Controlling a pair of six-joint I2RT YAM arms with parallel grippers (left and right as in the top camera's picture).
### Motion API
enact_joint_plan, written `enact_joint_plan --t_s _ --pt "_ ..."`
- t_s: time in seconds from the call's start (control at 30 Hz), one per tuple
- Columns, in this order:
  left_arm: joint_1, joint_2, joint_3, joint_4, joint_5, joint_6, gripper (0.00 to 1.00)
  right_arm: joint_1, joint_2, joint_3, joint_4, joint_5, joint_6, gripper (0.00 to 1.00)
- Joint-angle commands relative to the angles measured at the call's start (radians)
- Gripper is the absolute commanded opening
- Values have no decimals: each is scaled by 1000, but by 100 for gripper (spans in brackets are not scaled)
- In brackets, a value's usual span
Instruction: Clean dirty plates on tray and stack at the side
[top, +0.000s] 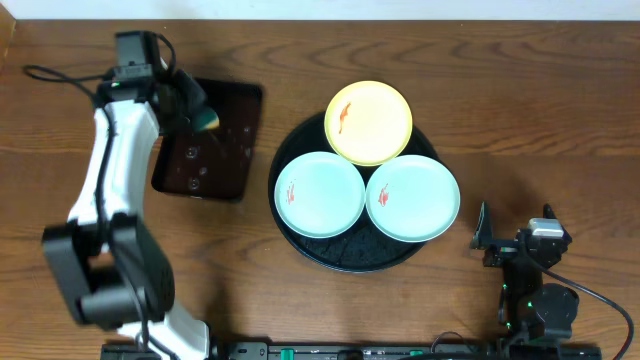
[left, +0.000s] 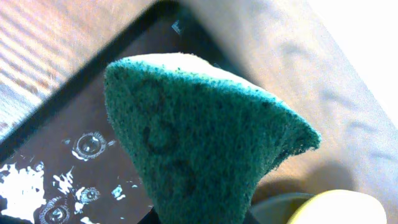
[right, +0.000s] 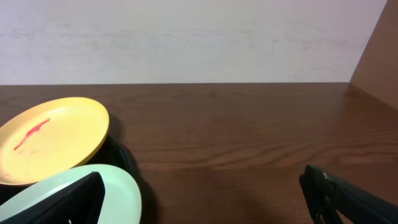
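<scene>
Three plates sit on the round black tray (top: 330, 251): a pale yellow plate (top: 368, 122) at the back and two mint-blue plates, left (top: 319, 194) and right (top: 413, 198), each with red-orange smears. My left gripper (top: 203, 113) is shut on a green and yellow sponge (left: 199, 143) above the rectangular tray, left of the plates. My right gripper (top: 515, 235) is open and empty, low at the front right, just right of the round tray. In the right wrist view the yellow plate (right: 53, 138) and a mint plate (right: 121, 193) show at the left.
A smaller rectangular black tray (top: 225, 150) with wet spots lies at the back left; it also shows in the left wrist view (left: 56, 168). Bare wooden table (top: 540, 110) lies to the right of the round tray. A cable runs at the far left.
</scene>
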Motion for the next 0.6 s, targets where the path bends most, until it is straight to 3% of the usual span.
enact_joint_plan --t_s 0.0,0.1,0.27,0.57 --pt "-12 -33 5 2 -119 10 7 10 -4 -1 -5 5 -15 99" --pt "-44 22 -68 22 -237 14 7 10 -4 -1 -5 5 -15 99" --pt "-73 86 -99 42 -242 89 8 10 -4 -1 -5 5 -15 99" --pt "-90 -146 -53 78 -243 107 8 10 -4 -1 -4 5 -15 99"
